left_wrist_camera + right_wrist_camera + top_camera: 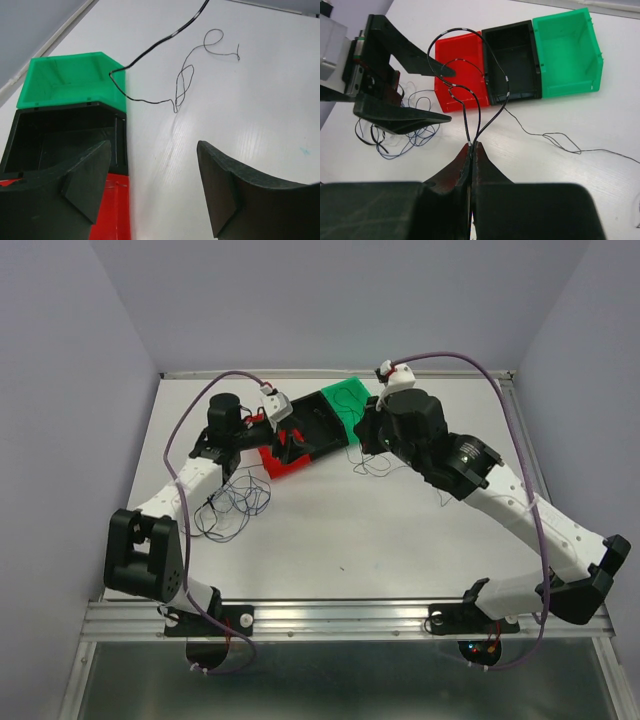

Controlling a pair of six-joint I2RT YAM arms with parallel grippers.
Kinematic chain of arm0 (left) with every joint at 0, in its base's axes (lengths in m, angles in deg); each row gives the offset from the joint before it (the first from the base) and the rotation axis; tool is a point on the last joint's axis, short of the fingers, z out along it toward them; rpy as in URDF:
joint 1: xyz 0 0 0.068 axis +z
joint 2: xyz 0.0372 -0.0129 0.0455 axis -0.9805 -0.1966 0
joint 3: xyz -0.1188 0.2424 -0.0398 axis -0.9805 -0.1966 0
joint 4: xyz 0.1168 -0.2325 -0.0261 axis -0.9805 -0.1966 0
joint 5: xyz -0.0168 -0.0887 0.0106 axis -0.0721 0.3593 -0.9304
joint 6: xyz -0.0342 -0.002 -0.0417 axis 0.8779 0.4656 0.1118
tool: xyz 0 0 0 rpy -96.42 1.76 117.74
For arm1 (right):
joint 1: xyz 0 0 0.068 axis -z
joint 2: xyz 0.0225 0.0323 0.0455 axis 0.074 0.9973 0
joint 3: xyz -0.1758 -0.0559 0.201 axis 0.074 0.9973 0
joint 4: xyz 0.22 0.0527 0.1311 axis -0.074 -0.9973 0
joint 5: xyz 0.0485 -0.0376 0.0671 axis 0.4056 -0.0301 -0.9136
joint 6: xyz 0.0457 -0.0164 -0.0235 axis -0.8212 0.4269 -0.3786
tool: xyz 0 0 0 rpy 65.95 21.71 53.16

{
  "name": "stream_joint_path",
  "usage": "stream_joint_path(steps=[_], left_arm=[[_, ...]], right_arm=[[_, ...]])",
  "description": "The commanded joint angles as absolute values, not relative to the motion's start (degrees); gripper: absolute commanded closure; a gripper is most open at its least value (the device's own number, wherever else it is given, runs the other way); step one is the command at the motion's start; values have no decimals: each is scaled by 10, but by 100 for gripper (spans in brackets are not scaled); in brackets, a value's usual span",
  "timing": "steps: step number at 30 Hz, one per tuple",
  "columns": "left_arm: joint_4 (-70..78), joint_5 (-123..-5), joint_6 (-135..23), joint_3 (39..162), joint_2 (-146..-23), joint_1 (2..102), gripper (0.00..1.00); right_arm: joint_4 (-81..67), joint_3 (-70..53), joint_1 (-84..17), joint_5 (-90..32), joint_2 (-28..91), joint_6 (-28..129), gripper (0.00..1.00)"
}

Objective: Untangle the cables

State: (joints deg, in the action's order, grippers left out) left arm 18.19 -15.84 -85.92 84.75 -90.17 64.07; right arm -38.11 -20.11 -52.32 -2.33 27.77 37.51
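My right gripper [471, 146] is shut on a black cable [492, 107], which rises from its tips in loops over the red bin [462, 70] and black bin [512, 62]. My left gripper [152, 185] stands open above the table beside the bins, nothing between its fingers [415, 117]. A loose clump of thin dark blue cables [402, 137] lies in front and to the left of it, also visible from above as the clump [235, 502]. A single thin strand [182, 82] curls on the table near the green bin [70, 82]. The right gripper [365, 432] sits by the green bin from above.
Red [280, 462], black [320, 430] and green [350, 400] bins stand in a diagonal row at the back middle. More thin wire [378, 468] lies under the right wrist. Walls close the table on three sides.
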Motion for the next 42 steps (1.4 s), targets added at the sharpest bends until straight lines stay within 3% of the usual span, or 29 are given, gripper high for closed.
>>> stream_joint_path(steps=[1,6,15,19,20,21,22,26,29,33,42], left_arm=[[321,-117,-764,878,-934,629,19],[429,-126,-703,884,-970,601,16],[446,-170,-679,962,-1064,507,18],[429,-204,-645,1005,-1112,499,61],[415,-214,-649,1021,-1125,502,86],[408,-220,-655,1020,-1125,504,98],[409,-228,-662,1015,-1121,506,100],[356,-246,-731,982,-1069,510,100],[287,-252,-763,970,-1032,510,100],[201,-285,-798,965,-1010,505,100],[149,-316,-831,975,-1079,476,100]], right_arm=[[-389,-211,-524,4,244,368,99],[-388,-204,-524,-3,225,363,100],[-387,-207,-523,-9,211,360,100],[-386,-197,-524,19,192,355,99],[-387,-192,-524,35,186,352,99],[-387,-184,-524,76,176,349,100],[-388,-174,-524,99,169,346,99],[-390,-110,-503,186,162,335,99],[-381,-71,-372,86,170,321,99],[-358,-21,-273,44,214,327,99],[-356,37,-237,154,353,308,99]])
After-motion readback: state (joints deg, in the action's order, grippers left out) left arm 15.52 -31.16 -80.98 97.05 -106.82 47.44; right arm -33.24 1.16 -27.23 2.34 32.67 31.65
